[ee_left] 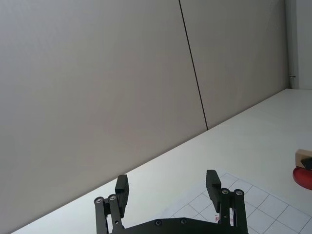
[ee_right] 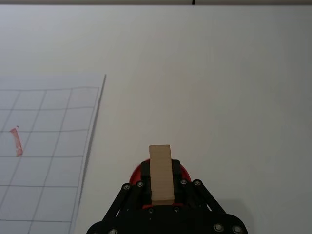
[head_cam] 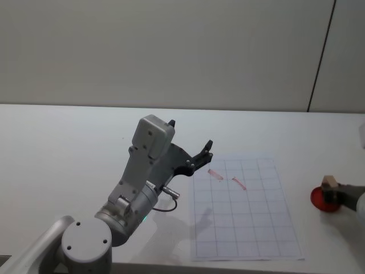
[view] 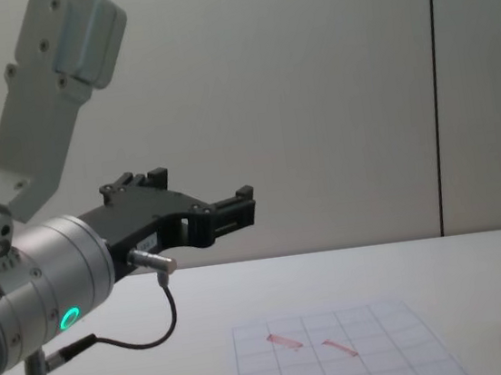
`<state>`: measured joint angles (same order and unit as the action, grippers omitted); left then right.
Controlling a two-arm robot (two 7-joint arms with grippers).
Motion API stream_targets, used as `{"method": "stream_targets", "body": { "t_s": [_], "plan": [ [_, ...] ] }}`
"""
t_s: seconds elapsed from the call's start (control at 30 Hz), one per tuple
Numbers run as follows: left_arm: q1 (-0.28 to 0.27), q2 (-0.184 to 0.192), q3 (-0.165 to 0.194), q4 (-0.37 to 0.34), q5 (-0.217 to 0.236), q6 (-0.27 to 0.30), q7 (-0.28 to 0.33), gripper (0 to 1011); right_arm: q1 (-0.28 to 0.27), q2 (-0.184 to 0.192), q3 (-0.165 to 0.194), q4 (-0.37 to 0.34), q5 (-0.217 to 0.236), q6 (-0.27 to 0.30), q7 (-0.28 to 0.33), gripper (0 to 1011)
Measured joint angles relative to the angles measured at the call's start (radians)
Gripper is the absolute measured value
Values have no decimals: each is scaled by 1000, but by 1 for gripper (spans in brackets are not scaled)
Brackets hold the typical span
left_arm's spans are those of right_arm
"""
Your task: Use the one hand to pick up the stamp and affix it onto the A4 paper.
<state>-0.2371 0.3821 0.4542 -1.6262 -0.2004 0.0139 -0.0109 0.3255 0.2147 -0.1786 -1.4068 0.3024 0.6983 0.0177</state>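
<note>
Grey panelled wall point(head_cam: 171, 51), white table point(head_cam: 57, 142)

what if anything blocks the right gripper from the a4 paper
Nothing obvious, likely yes: right gripper holds the stamp at the ink pad, bare table reaches the A4 paper, left gripper hangs raised.
</note>
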Motion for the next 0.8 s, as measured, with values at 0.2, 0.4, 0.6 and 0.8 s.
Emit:
{"method": "stream_targets", "body": {
  "t_s": [0.2, 0.4, 0.6, 0.8],
  "plan": [
    [0, 0, 0, 0, 0, 0, 0, 1002, 29, -4, -3, -17, -18, -7, 43, 218],
    [0, 0, 0, 0, 0, 0, 0, 1002, 58, -7, -8, -22, -35, -2, 96, 218],
    [0, 0, 0, 0, 0, 0, 0, 1002, 108, -15, -14, -5, -49, 28, 166, 218],
    [0, 0, 0, 0, 0, 0, 0, 1002, 179, -28, -24, 48, -71, 66, 248, 218]
  ]
}}
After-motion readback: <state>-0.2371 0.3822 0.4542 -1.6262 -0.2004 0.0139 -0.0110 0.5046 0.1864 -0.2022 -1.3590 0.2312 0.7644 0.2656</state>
